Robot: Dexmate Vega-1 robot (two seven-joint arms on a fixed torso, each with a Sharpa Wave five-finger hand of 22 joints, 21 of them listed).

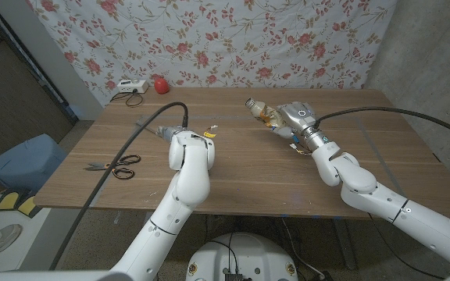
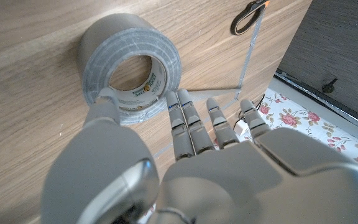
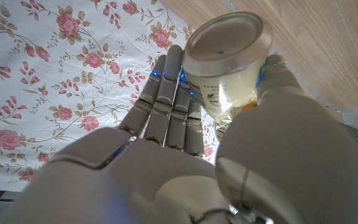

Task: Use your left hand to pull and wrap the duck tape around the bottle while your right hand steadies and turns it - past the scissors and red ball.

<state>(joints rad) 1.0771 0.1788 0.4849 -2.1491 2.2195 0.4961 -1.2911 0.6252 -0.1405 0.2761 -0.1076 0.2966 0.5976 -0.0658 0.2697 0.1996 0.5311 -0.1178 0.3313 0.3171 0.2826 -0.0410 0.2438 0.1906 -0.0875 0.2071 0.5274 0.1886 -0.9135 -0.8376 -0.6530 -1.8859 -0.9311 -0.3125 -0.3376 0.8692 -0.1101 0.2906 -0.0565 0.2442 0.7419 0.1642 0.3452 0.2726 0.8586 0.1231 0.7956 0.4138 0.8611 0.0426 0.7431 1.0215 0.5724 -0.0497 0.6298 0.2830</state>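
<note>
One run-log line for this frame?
left robot hand: touching tape roll | right robot hand: holds bottle | wrapping: not started

Wooden table, floral backdrop cloth, white device at far left edge, blue bin

The right hand grips the bottle, whose round base faces the camera. The fingers lie straight along one side of it and the thumb presses the other. The bottle is pale with a printed label. Beside it runs the wooden desk, and a flowered cloth hangs behind the fingers.
</note>
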